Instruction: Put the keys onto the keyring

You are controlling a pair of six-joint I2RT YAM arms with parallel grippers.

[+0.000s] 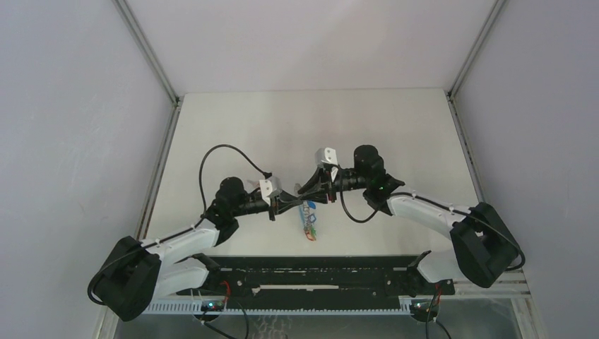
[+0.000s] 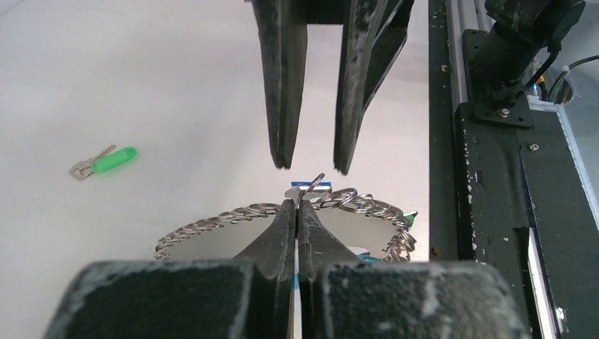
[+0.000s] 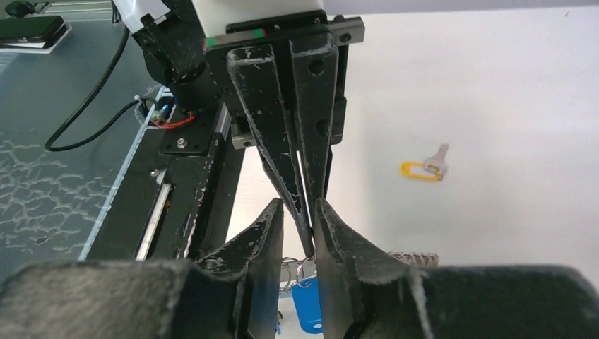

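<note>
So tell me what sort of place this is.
Probably a robot lab test cell: a white table boxed in by plain grey panels, two arms bolted to a black rail, with keys and a keyring as props.

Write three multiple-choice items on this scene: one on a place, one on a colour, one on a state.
1. Where is the green key?
A. Flat on the table, apart from the keyring.
B. Held up in the air.
C. Threaded on the keyring.

2. What colour is the head of the loose key in the right wrist view?
A. Red.
B. Yellow.
C. Purple.

3. How does the left gripper stand?
A. Wide open.
B. Out of view.
C. Shut.

Answers:
1 A: it lies alone on the white surface, well to the side of the ring.
2 B: its plastic head shows yellow against the table.
3 C: its fingers meet with no gap, right at the keyring.
</note>
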